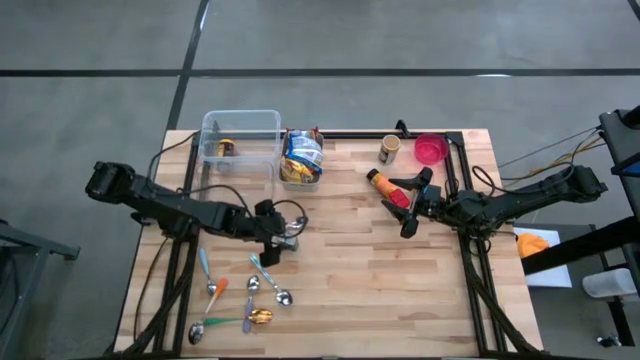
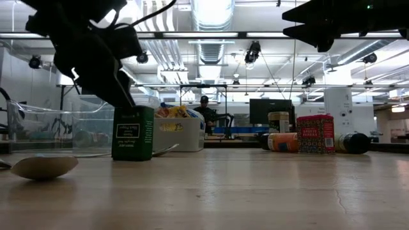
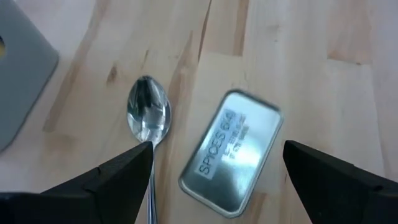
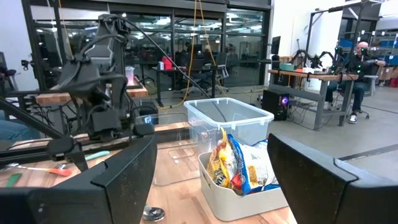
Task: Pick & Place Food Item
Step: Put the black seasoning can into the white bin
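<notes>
A small green spice tin (image 2: 133, 132) with a silver lid (image 3: 231, 152) stands upright on the wooden table (image 1: 400, 280), left of centre. My left gripper (image 3: 217, 148) hangs just over it, open and slanting down, one finger on each side of the lid and clear of it. In the high view this gripper (image 1: 279, 240) covers most of the tin (image 1: 290, 238). My right gripper (image 1: 410, 215) waits open at the right, held level above the table, with nothing between its fingers (image 4: 124, 174).
A spoon (image 3: 148, 115) lies right beside the tin; several more spoons (image 1: 250, 300) lie toward the near left. A clear bin (image 1: 240, 140) and a white bin of snack bags (image 1: 302, 157) stand at the back. An orange bottle (image 1: 382, 183), jar (image 1: 389, 150) and pink bowl (image 1: 431, 150) sit far right.
</notes>
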You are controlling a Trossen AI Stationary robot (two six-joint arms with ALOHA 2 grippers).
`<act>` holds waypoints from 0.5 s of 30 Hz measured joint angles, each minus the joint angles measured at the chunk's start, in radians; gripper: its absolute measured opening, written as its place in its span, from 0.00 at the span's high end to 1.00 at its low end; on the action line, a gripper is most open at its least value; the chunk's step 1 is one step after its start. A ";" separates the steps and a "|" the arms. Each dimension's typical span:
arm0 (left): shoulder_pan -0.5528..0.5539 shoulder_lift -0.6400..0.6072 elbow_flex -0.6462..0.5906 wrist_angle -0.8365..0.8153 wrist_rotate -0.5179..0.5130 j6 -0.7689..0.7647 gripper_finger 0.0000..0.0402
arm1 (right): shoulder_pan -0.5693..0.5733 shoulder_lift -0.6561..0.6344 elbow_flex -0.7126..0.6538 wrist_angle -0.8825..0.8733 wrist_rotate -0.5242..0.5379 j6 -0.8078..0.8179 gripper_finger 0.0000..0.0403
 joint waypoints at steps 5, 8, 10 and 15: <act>0.000 -0.001 -0.063 0.120 -0.012 0.004 0.11 | 0.000 0.000 0.000 0.000 0.000 0.000 0.25; 0.000 -0.001 -0.067 0.129 -0.012 0.004 0.11 | 0.000 0.000 0.000 0.000 0.000 0.000 0.25; 0.000 -0.001 -0.067 0.128 -0.011 0.005 0.11 | 0.000 0.000 0.000 0.000 0.000 0.000 0.25; 0.000 -0.001 -0.067 0.125 -0.005 0.008 0.21 | 0.000 0.000 0.000 0.000 0.000 0.000 0.25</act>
